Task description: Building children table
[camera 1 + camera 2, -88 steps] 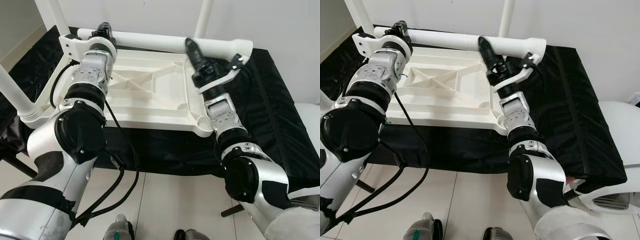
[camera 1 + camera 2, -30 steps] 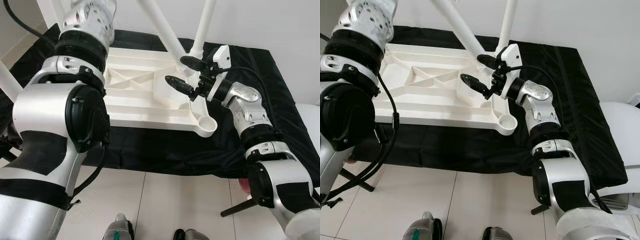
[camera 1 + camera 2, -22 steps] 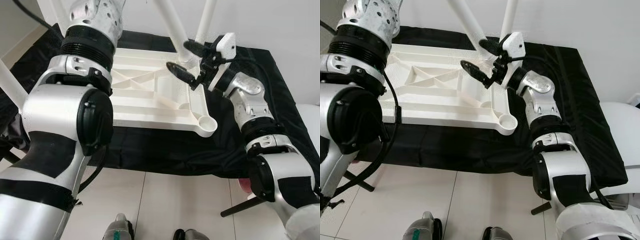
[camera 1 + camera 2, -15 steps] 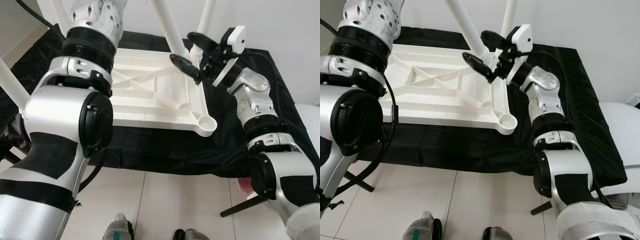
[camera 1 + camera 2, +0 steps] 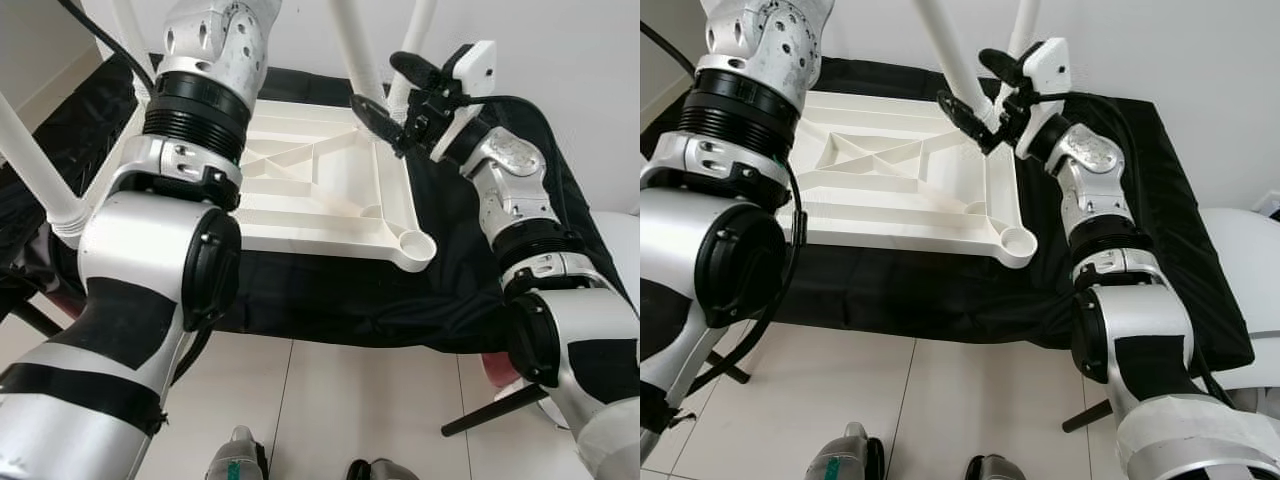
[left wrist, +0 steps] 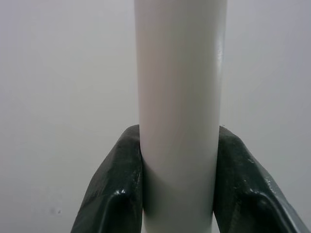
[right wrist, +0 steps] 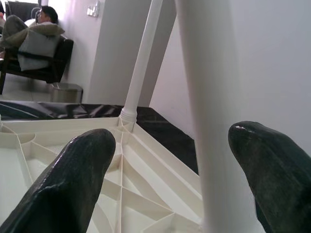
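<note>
The white tabletop [image 5: 320, 190] lay underside up on the black cloth, presumably for fitting legs; above it the left gripper [image 6: 179, 194] clamped a leg [image 6: 180, 107] (tilted), while the right gripper [image 5: 395, 95] straddled it open-fingered, apparently guiding.

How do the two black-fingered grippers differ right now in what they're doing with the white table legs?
The left gripper is clamped shut on a white tubular leg. The right gripper is open, its fingers straddling a leg without visibly gripping it. Both are raised above the upturned white tabletop.
</note>
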You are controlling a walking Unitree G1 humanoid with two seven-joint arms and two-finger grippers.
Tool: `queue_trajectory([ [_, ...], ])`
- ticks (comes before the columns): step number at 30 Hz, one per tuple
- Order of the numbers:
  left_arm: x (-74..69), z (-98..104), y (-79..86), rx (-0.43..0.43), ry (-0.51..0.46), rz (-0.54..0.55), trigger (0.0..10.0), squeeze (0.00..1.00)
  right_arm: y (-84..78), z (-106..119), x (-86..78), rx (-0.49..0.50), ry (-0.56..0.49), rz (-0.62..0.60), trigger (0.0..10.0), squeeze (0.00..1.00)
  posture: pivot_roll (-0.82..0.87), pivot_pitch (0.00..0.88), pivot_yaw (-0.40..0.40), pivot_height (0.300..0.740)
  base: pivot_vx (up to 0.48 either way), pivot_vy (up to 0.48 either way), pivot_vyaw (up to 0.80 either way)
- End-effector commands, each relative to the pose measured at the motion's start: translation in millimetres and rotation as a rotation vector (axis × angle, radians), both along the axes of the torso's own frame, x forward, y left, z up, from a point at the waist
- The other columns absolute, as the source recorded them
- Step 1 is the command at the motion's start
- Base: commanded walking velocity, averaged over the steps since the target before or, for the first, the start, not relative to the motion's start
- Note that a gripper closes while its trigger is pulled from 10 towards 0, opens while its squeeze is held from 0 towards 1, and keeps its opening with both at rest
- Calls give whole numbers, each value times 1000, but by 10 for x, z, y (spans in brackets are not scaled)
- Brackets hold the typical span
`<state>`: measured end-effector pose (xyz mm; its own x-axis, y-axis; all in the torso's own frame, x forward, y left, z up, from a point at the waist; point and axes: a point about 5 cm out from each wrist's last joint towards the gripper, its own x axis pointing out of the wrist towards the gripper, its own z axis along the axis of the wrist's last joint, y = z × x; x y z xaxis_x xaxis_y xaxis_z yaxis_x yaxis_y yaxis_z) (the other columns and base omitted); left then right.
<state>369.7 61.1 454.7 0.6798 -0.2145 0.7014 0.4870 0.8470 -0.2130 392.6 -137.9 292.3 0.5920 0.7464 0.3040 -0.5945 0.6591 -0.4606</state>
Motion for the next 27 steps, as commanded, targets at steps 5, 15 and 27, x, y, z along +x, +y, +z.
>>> queue_trajectory([
  [5, -144, 27, -223, 164, -117, -196, 10000, 0, 23, 30, 20, -62, -32, -42, 10000, 0, 77, 41, -34, 740, 0, 0, 0],
  [15, -218, -23, -322, 230, -106, -223, 10000, 0, -45, 44, 45, -68, -76, -136, 10000, 0, 77, 46, -32, 740, 0, 0, 0],
  [27, -200, -99, -256, 239, -67, -199, 10000, 0, -186, -45, 102, -49, -28, -259, 10000, 0, 79, 45, -36, 740, 0, 0, 0],
])
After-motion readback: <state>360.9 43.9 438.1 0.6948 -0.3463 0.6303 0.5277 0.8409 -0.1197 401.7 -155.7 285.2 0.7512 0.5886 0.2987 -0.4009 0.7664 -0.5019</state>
